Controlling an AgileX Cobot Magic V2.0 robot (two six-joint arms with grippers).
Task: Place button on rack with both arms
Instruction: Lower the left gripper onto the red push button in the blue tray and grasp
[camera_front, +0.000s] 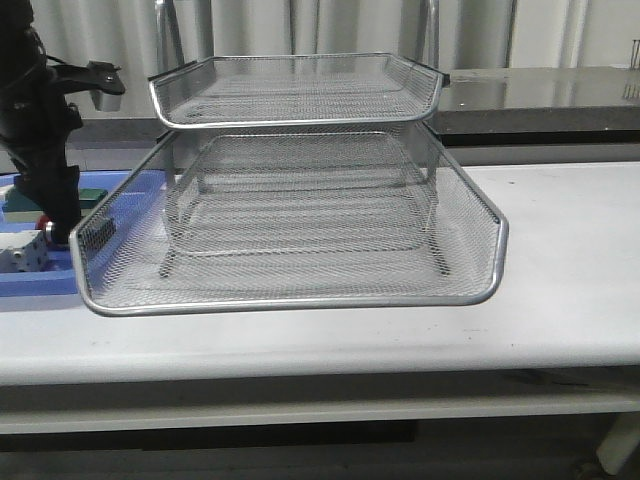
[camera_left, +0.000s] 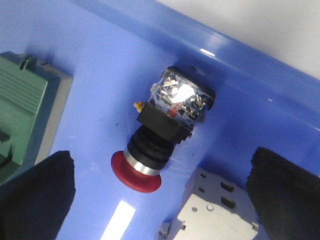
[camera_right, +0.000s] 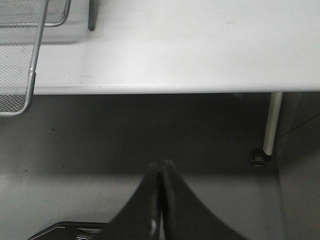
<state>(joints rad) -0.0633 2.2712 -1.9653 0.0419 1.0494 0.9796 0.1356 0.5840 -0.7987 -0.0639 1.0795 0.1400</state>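
The button (camera_left: 160, 135) lies on its side on the blue tray (camera_left: 100, 65), its red cap (camera_left: 136, 172) toward my left gripper (camera_left: 160, 200). That gripper is open and hovers over the button, its dark fingers (camera_left: 37, 195) spread on either side without touching it. In the front view the left arm (camera_front: 45, 150) reaches down onto the tray beside the rack (camera_front: 300, 230), where a bit of red cap (camera_front: 46, 226) shows. My right gripper (camera_right: 161, 166) is shut on nothing and hangs in front of the table's edge, apart from the rack (camera_right: 20, 65).
A green block (camera_left: 22, 120) and a white block (camera_left: 220, 210) lie on the blue tray (camera_front: 30, 285) close to the button. The rack's lowest tray is slid out toward the table's front edge (camera_front: 400, 360). A table leg (camera_right: 270, 125) stands near the right gripper.
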